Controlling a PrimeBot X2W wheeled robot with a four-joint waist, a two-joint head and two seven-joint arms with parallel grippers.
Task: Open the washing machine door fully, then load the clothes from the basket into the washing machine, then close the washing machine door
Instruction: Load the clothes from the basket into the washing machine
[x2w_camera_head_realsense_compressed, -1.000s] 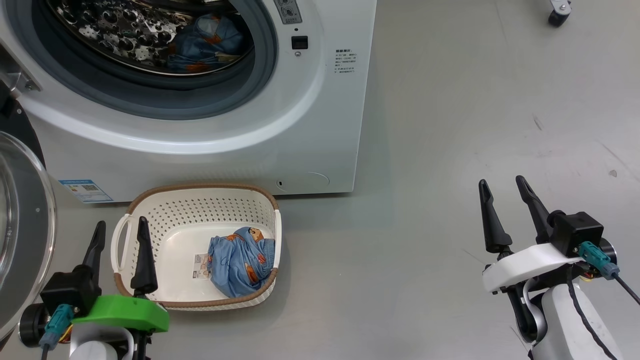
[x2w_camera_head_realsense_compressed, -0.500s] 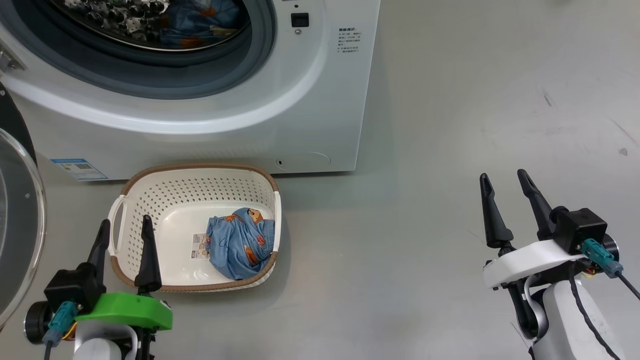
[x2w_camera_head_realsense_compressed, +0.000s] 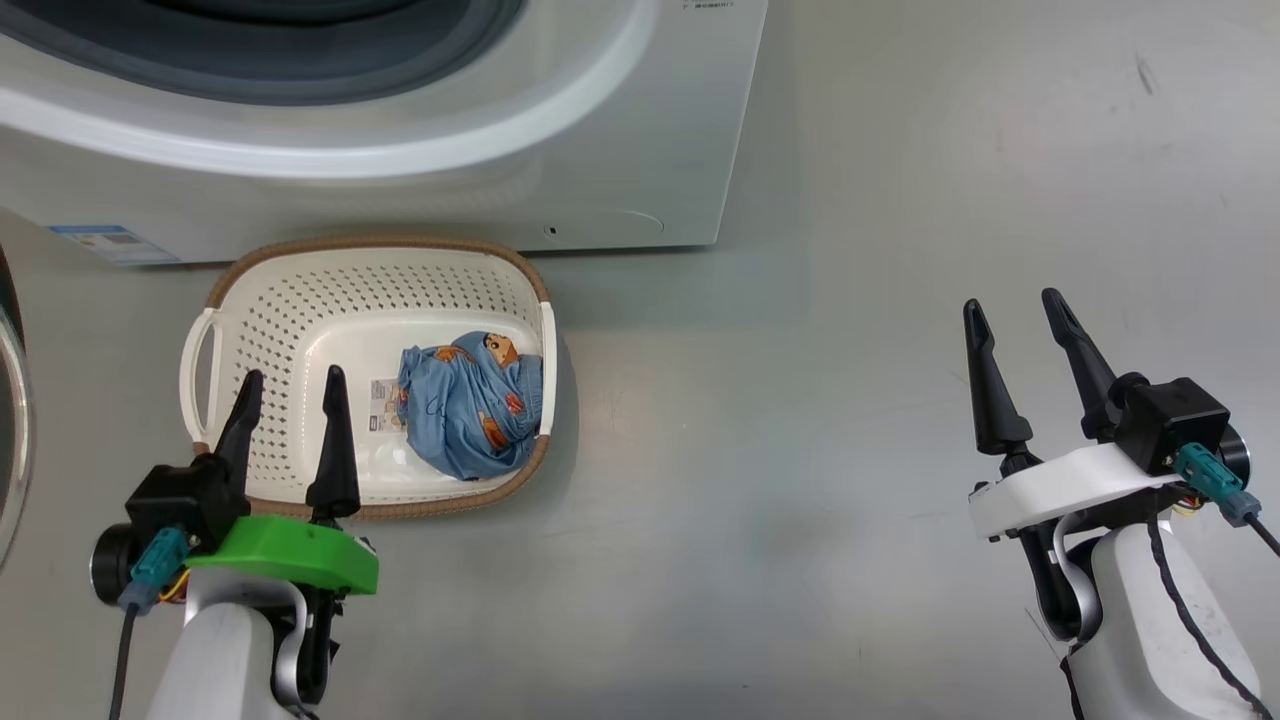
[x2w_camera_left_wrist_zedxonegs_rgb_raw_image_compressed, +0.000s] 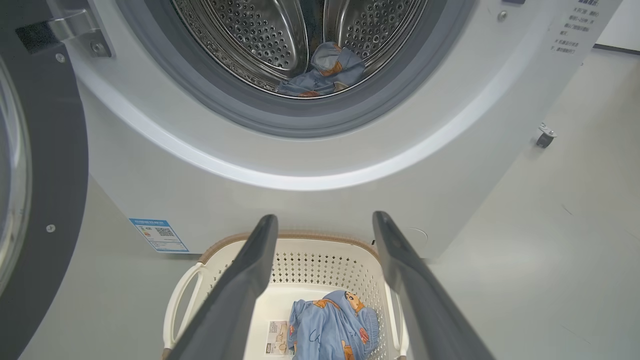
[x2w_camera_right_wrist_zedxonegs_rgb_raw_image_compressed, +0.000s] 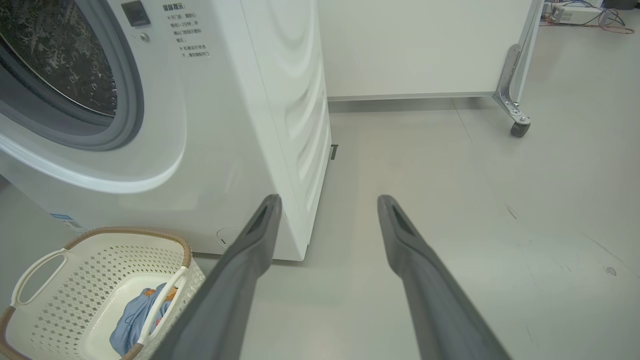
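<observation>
- Head view: the camera has tipped down, so the washing machine (x2w_camera_head_realsense_compressed: 600, 150) sits higher in frame. Against the basket (x2w_camera_head_realsense_compressed: 380, 243), the left tool (x2w_camera_head_realsense_compressed: 293, 373) has come in over the near-left rim, spread wide and empty. The remaining clothes (x2w_camera_head_realsense_compressed: 465, 410) lie bundled against the basket's right wall, probably the next pick. The right tool (x2w_camera_head_realsense_compressed: 1010, 298), also spread and empty, hangs well apart over bare floor (x2w_camera_head_realsense_compressed: 800, 450).
- Left wrist view: one garment (x2w_camera_left_wrist_zedxonegs_rgb_raw_image_compressed: 325, 70) already lies in the drum. The washing machine door (x2w_camera_left_wrist_zedxonegs_rgb_raw_image_compressed: 55, 150) stands swung out on the left, an edge to mind when lifting.
- Right wrist view: the basket stands at the lower left, in front of the machine, with open floor to the right.
</observation>
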